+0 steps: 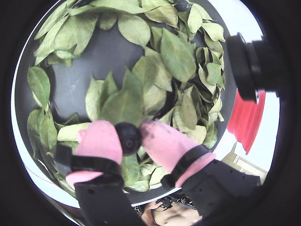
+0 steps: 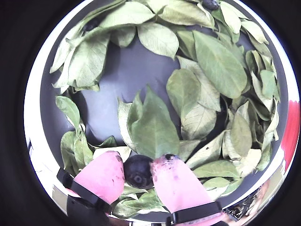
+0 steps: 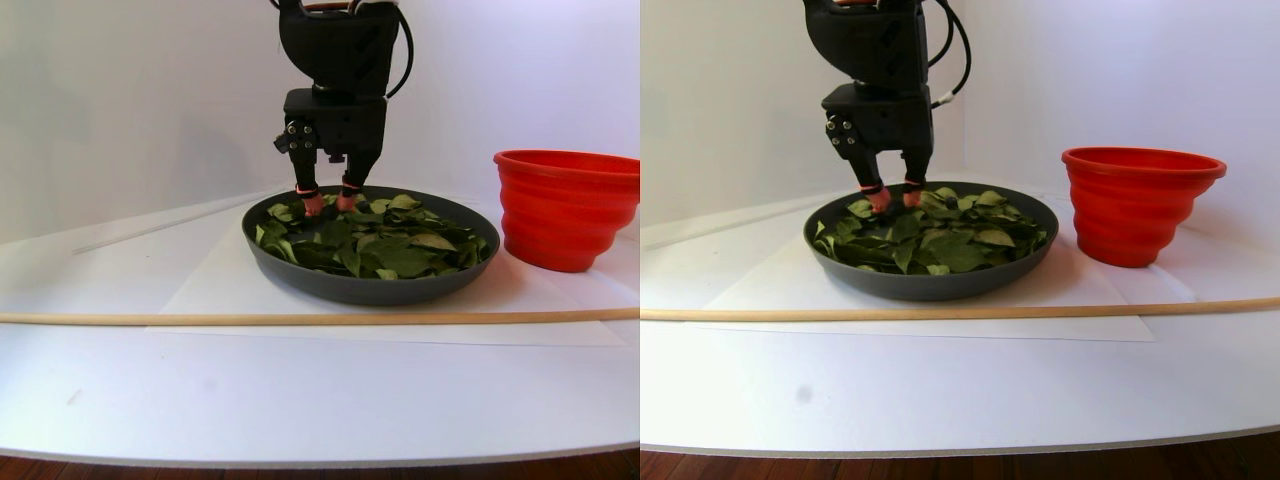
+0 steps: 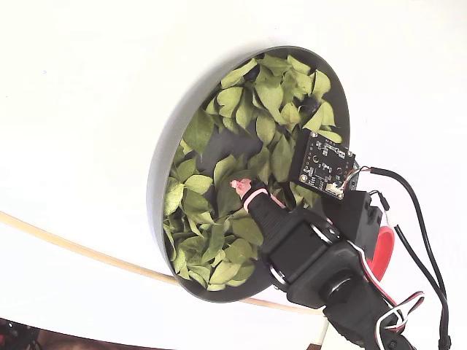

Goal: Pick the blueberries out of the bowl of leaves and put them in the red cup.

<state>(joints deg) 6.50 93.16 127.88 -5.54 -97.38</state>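
Right up close in both wrist views: pink fingertips (image 1: 101,141) of the gripper (image 2: 138,175) squeezing one blueberry (image 1: 128,136) tight, low over the leaves (image 2: 207,61). All around, the dark grey bowl (image 3: 370,288) full of green, with a bare grey patch in the middle. Two more berries near the far rim. Beside the bowl, not touching, the red cup (image 3: 565,208). Underneath, a white table (image 3: 300,390), a thin wooden stick (image 3: 200,318) in front, a plain pale wall (image 3: 120,90) behind.

leaves (image 2: 155,127) in bowl (image 2: 47,117)
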